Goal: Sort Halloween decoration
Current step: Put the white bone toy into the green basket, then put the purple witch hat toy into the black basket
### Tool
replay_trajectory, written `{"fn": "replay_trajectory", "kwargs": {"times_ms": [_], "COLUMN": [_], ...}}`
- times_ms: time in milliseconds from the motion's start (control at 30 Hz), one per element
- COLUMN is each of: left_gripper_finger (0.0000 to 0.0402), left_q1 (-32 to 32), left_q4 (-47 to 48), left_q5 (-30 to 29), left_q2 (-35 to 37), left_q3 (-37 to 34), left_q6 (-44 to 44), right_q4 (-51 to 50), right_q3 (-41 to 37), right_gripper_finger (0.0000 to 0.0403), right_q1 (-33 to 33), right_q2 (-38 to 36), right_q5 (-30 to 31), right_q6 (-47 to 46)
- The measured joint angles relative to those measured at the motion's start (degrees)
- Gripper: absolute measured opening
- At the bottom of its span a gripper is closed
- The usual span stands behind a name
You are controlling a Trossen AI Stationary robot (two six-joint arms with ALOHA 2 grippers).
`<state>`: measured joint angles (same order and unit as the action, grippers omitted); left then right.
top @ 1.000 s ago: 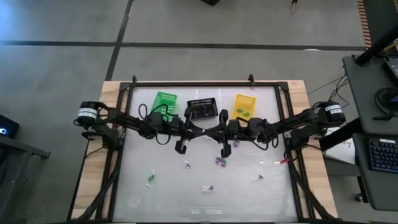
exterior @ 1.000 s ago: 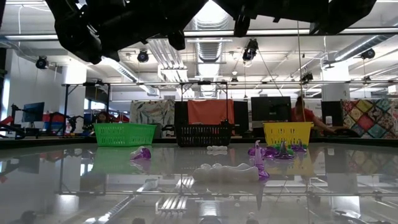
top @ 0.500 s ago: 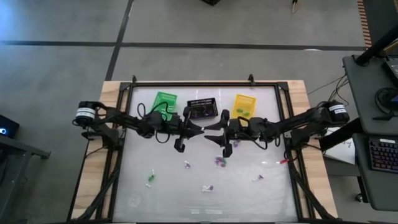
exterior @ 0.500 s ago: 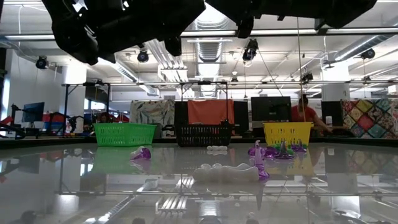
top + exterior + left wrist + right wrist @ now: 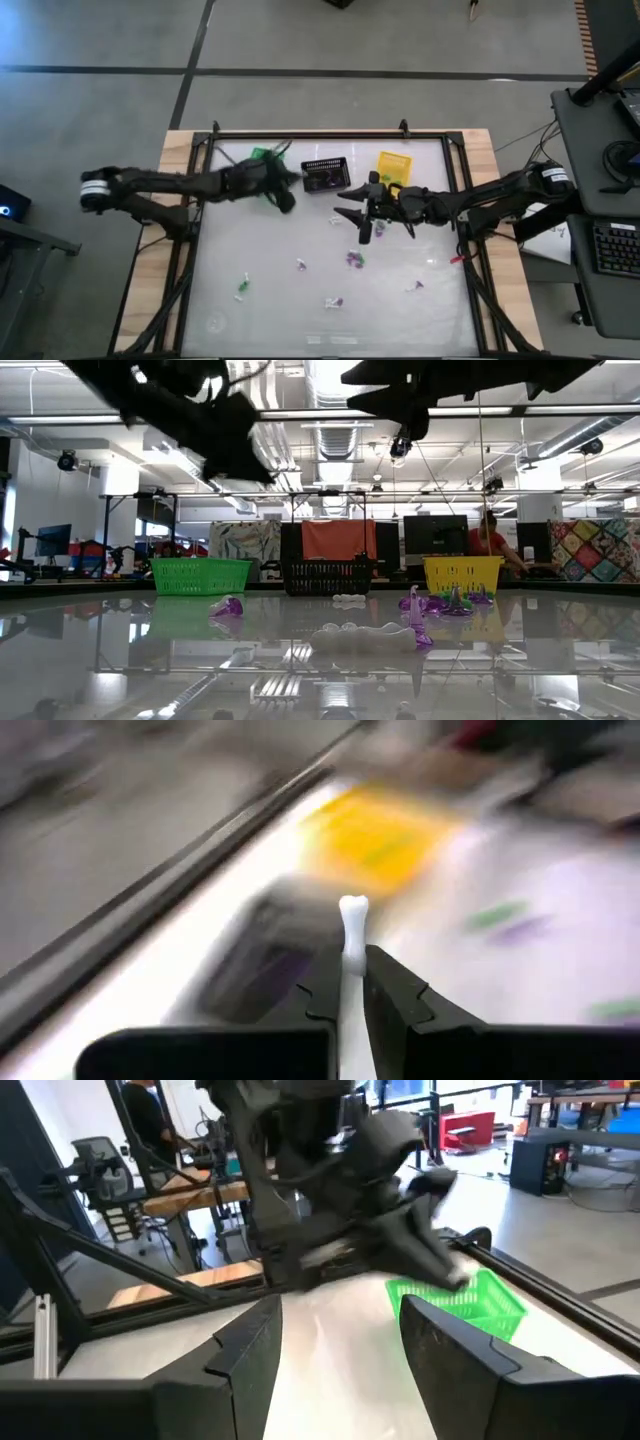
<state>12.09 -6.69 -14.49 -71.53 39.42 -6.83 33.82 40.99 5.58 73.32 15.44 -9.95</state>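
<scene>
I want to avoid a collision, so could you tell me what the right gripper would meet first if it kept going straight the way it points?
Probably the left gripper, which sits straight ahead of the open right gripper, just in front of the green basket; depth is uncertain.

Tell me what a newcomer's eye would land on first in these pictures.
The left gripper, above the table's far side between the green basket and the black basket, pinches a small white bone. Facing it, the right gripper hangs open and empty above the middle of the table, in front of the yellow basket. Tiny white, purple and green trinkets lie scattered on the near half.
</scene>
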Motion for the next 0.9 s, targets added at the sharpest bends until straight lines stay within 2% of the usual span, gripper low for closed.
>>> {"fn": "replay_trajectory", "kwargs": {"times_ms": [100, 167, 233, 467, 567, 900], "left_gripper_finger": [0.0001, 0.0001, 0.0001, 0.0001, 0.0012, 0.0120], "left_q1": [3.4, 6.0, 8.4, 13.1, 14.5, 15.8], "left_q4": [27.6, 41.1, 47.9, 47.7, 48.1, 49.0], "left_q5": [-12.7, -15.2, -14.8, -5.1, -4.5, -4.5], "left_q2": [2.1, 1.7, 0.9, -4.5, -7.5, -13.0], "left_q3": [5.7, 9.2, 11.6, 13.7, 14.7, 18.0], "left_q6": [-5.0, -8.5, -9.9, -1.2, -0.3, 1.8], "right_q4": [-0.4, -0.5, -0.1, -0.6, -0.6, -3.6], "right_q3": [0.0, 0.0, 0.0, 0.0, 0.0, 0.0], "right_gripper_finger": [0.0196, 0.0196, 0.0196, 0.0196, 0.0196, 0.0196], "right_q1": [0.0, 0.0, 0.0, 0.0, 0.1, 0.1], "right_q2": [0.3, 0.4, 0.5, 0.8, 0.8, 0.8], "right_q5": [0.0, 0.0, 0.0, -0.4, -0.4, -0.4], "right_q6": [-0.1, -0.1, 0.0, -1.0, -1.4, -4.0]}}
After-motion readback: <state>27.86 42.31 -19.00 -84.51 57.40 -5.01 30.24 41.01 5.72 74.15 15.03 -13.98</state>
